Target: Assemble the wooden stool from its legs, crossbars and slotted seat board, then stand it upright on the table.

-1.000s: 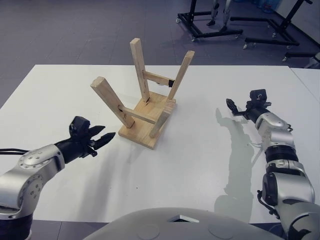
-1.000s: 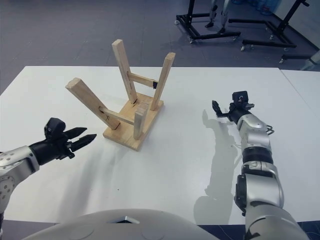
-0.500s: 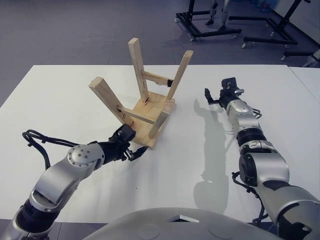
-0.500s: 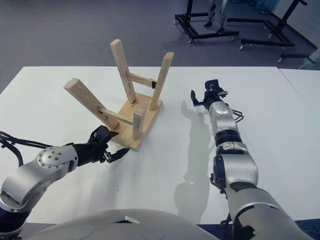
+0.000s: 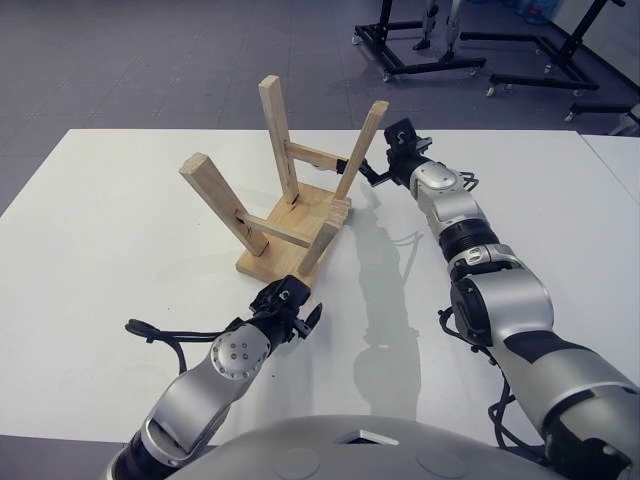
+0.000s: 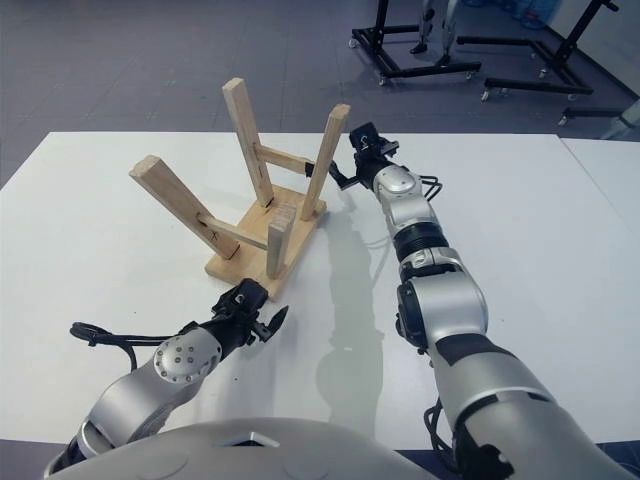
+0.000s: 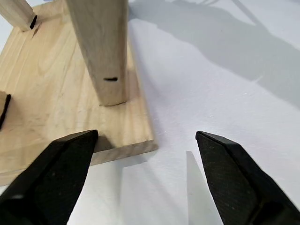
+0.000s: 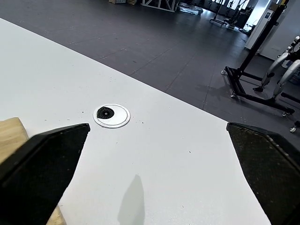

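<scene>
Two grippers flank the upside-down wooden stool [image 5: 268,232], which rests mid-frame on the white table [image 5: 120,200] with its legs up. Lowest, left of centre, the left gripper [image 5: 290,306] is spread open just short of the seat board's [image 5: 305,222] near corner. Higher up, right of centre, the right gripper [image 5: 372,172] — also spread wide — sits just beside the far right leg [image 5: 362,148].

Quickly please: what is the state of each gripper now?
Left gripper: open, empty, at the corner of the pale wooden seat board.
Right gripper: open, empty, near a pale wooden stool leg.
</scene>
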Robot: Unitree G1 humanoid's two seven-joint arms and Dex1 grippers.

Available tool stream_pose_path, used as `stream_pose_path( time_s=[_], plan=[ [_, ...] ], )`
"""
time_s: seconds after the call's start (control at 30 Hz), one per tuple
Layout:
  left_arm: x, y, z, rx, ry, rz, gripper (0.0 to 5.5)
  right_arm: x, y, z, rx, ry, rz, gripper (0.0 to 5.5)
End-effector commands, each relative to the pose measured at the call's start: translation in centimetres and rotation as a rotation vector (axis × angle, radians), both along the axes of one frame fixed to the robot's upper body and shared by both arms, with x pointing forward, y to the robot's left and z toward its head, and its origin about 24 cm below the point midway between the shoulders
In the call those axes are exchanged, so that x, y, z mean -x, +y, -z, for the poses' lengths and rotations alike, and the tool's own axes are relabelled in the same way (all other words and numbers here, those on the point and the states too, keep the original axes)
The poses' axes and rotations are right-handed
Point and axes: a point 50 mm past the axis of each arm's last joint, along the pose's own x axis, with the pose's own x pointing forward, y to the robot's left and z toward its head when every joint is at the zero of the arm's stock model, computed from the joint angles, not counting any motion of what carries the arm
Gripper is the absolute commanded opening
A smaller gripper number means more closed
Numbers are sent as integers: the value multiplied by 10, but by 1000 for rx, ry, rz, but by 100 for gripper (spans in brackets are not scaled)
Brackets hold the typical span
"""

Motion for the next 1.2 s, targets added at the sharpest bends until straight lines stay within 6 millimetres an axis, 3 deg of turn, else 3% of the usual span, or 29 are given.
stream_pose_path(
  time_s=[0.03, 0.2, 0.27, 0.5, 0.77, 0.87, 1.0, 1.1, 1.2],
  plan=[
    [-4, 2, 23, -83, 47, -140, 383, -2, -1, -6, 8, -15, 5, 540],
    [-14, 15, 31, -40, 56, -296, 383, 2, -11, 1, 7, -9, 42, 540],
    [-15, 29, 32, -63, 60, -307, 383, 3, -17, 3, 9, -9, 62, 540],
    [-6, 74, 28, -187, 130, -196, 383, 10, -36, 12, 10, 1, 126, 540],
    [-6, 92, 36, -228, 177, -190, 383, 17, -40, 18, -18, 14, 154, 540],
    [-5, 103, 34, -196, 212, -95, 383, 21, -46, 22, -29, 16, 178, 540],
    [-40, 145, 24, -201, 127, -194, 383, 29, -54, 28, -45, 23, 216, 540],
    [-58, 153, 24, -176, 92, -193, 383, 31, -54, 30, -48, 31, 215, 540],
    [-63, 156, 24, -152, 82, -148, 383, 32, -49, 29, -51, 44, 188, 540]
  ],
)
